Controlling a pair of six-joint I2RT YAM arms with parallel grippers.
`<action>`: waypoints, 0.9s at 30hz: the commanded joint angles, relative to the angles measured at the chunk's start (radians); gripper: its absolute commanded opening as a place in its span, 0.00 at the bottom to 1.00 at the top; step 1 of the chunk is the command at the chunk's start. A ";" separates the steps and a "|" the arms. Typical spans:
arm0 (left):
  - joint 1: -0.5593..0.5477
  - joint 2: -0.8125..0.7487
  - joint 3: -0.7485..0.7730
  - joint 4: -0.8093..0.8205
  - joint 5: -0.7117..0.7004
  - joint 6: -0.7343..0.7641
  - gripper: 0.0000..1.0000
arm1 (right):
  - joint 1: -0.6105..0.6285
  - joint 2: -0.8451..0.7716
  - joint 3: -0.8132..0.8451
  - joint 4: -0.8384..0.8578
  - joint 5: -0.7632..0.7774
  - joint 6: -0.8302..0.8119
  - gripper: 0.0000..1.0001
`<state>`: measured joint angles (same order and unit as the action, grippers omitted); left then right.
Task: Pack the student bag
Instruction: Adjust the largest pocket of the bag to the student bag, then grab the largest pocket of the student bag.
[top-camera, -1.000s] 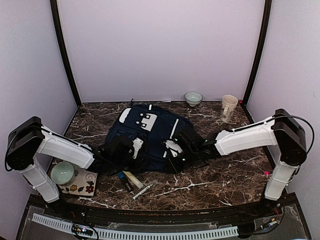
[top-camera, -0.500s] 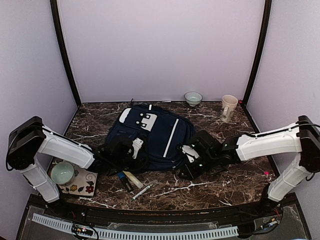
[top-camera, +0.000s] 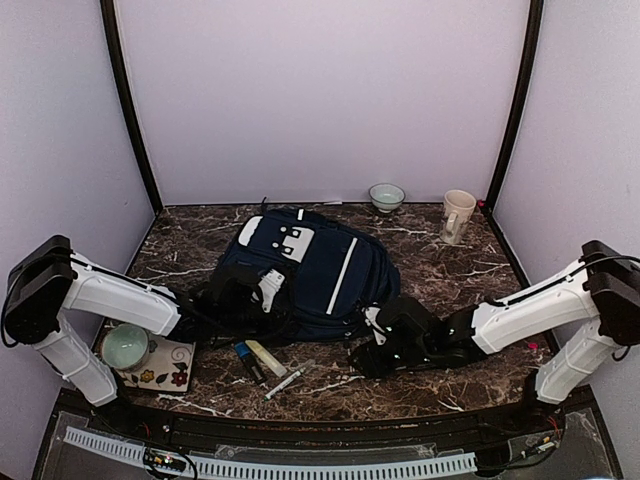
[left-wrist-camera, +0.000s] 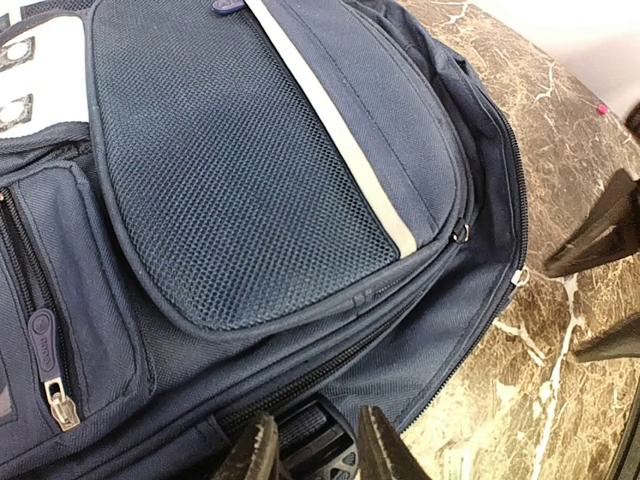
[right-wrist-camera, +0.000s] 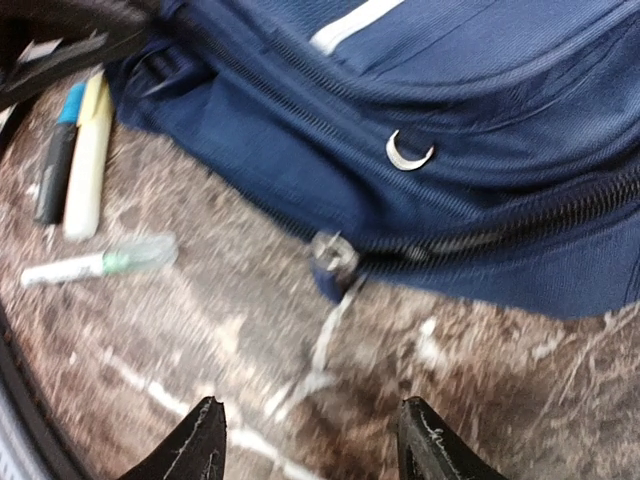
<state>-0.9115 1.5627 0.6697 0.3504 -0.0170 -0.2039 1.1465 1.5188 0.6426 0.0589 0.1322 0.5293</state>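
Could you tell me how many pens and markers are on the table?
3, by the navy fabric backpack: dark blue-tipped marker, yellow highlighter beside it, white pen in front. Others may be hidden.

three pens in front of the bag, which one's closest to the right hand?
The white, clear-capped pen: it lies alone, toward the right hand; the black marker and yellow highlighter lie side by side nearer the bag.
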 joint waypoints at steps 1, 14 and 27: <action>0.006 -0.030 -0.001 -0.004 0.007 0.013 0.29 | 0.036 0.064 -0.004 0.185 0.146 0.041 0.59; 0.006 -0.032 0.000 -0.007 0.009 0.009 0.30 | 0.053 0.241 -0.016 0.404 0.247 0.099 0.47; 0.006 -0.031 -0.007 -0.002 0.017 0.011 0.29 | 0.113 0.336 -0.056 0.568 0.421 0.142 0.27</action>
<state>-0.9115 1.5620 0.6693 0.3466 -0.0147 -0.2020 1.2495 1.8168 0.6140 0.5625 0.4828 0.6468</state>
